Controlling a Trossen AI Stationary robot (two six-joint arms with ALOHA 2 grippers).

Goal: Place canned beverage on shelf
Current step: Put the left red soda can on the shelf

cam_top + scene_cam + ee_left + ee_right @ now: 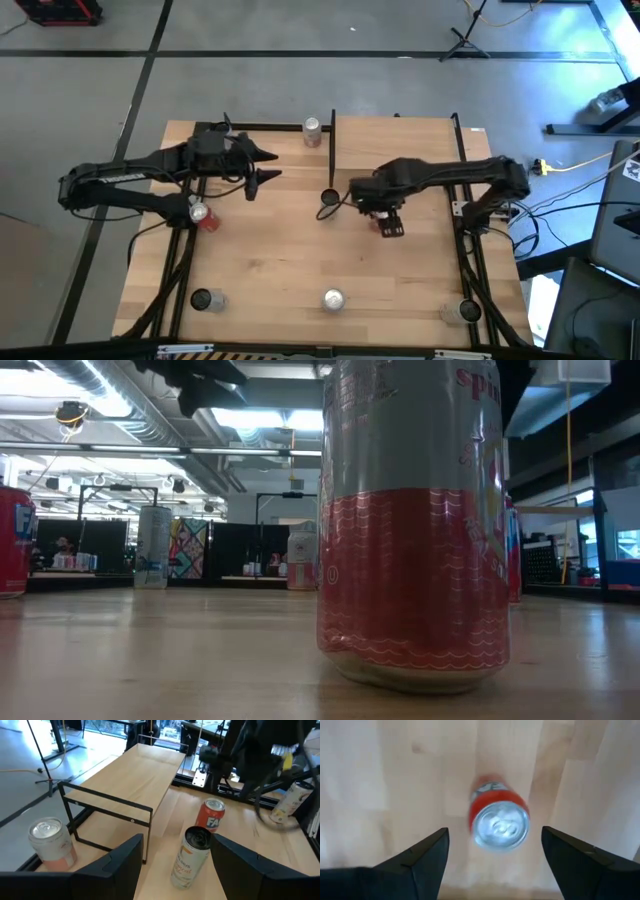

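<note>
A red can with a silver top (499,817) stands upright on the tabletop just off the near edge of the shelf (400,135); it also shows in the left wrist view (212,815). My right gripper (495,831) is open and points down above it, one finger on either side of the can, touching nothing; in the high view my right gripper (390,222) is near the table's middle. My left gripper (268,168) is open and empty at the far left, pointing toward the shelf (135,775). The shelf stands on thin black posts.
A can with a dark top (328,197) stands by the shelf's left near corner, a silver can (313,128) at the far edge, a red can (200,213) under my left arm. Three more cans (333,298) line the near edge; one fills the low view (415,530).
</note>
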